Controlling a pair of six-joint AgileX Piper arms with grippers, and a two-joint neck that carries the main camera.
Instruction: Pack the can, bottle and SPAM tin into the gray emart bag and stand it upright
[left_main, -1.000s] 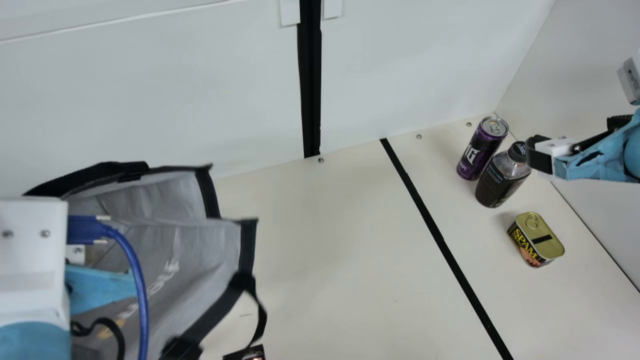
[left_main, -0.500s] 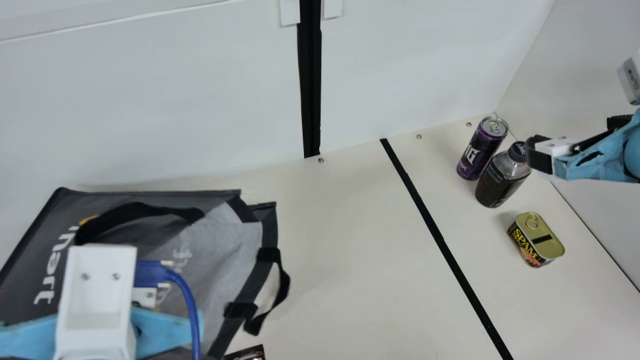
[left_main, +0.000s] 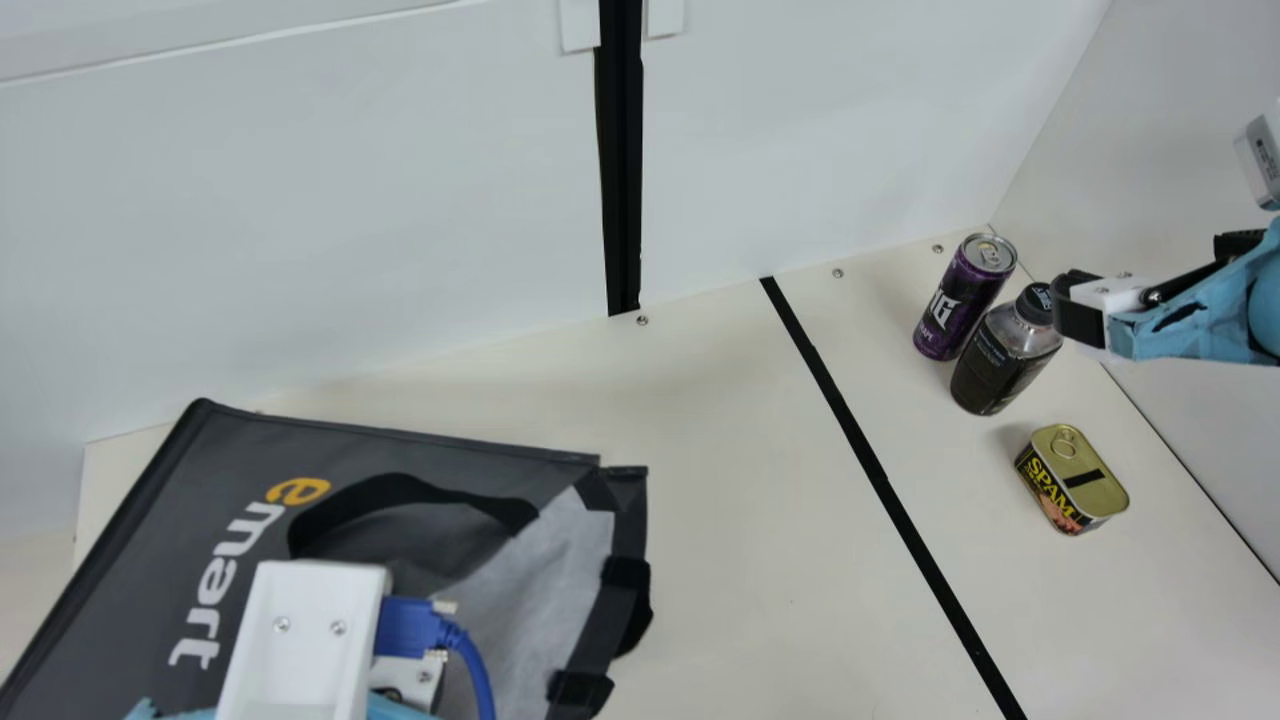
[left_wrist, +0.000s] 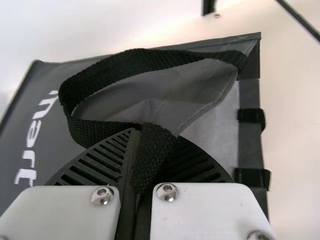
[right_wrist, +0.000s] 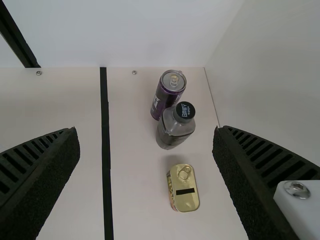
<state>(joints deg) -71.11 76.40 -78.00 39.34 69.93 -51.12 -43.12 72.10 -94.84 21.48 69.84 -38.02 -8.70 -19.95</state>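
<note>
Left jaws clamped the emart bag (left_main: 215, 500) by its handle (left_wrist: 120, 67), likely for positioning, as empty right jaws gaped wide.

I count one can (left_main: 950, 310), one bottle (left_main: 1002, 360) and one SPAM tin (left_main: 1080, 482) around three o'clock, one gray emart bag (left_main: 240, 455) at eight.

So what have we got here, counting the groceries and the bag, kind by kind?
Can: 1
Bottle: 1
SPAM tin: 1
Bag: 1
Total: 4
</note>
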